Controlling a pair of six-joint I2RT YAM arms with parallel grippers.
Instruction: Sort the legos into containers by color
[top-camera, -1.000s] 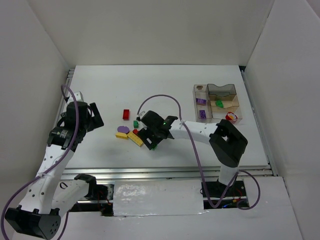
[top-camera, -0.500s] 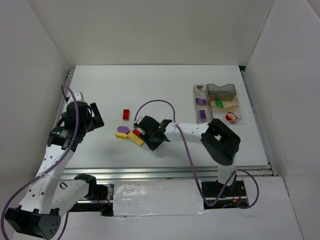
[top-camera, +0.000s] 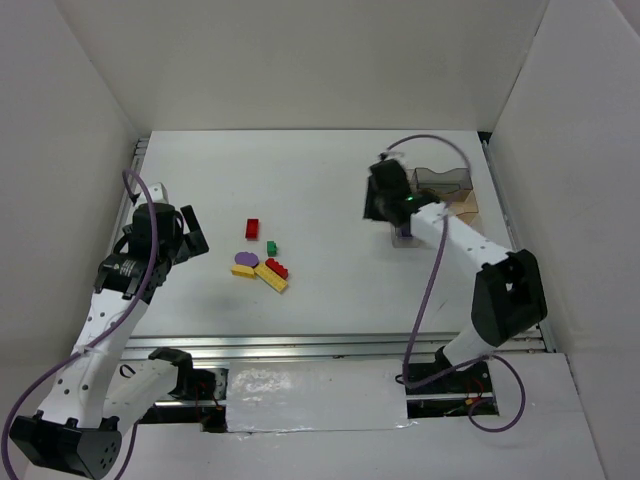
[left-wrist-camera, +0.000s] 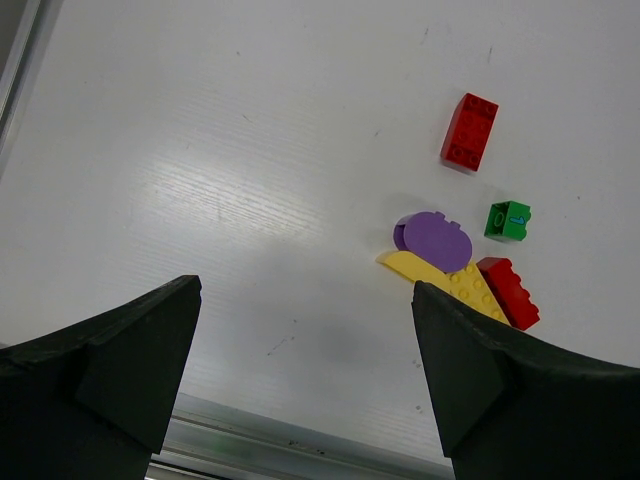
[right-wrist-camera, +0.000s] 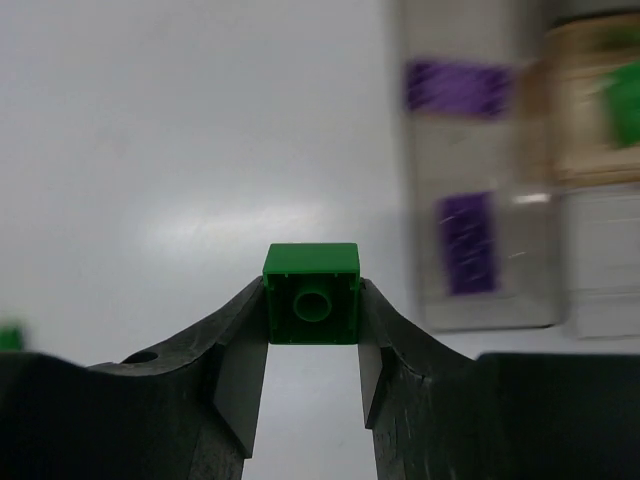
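Green lego (right-wrist-camera: 311, 294) in right pincer (right-wrist-camera: 312, 305); loose green lego (left-wrist-camera: 508, 221) bears unreadable blue mark (left-wrist-camera: 516, 219).

green brick (right-wrist-camera: 311, 294), purple bricks (right-wrist-camera: 458, 87), white table (left-wrist-camera: 200, 150)

- the tray (top-camera: 447, 182) sits at the far right of the table (top-camera: 330, 160)
- right gripper (right-wrist-camera: 312, 305) hangs just left of the tray, with the held brick (right-wrist-camera: 311, 262) pinched between its fingers, up off the table
- inside the tray: two bricks (right-wrist-camera: 466, 240) in the left column, one behind the other, plus a third brick (right-wrist-camera: 622, 100) in the next column to the right
- loose legos (top-camera: 262, 265) huddle left of centre, several touching. A lone brick (top-camera: 252, 228) lies apart behind them
- left gripper (left-wrist-camera: 305, 300) is off to their left, well apart
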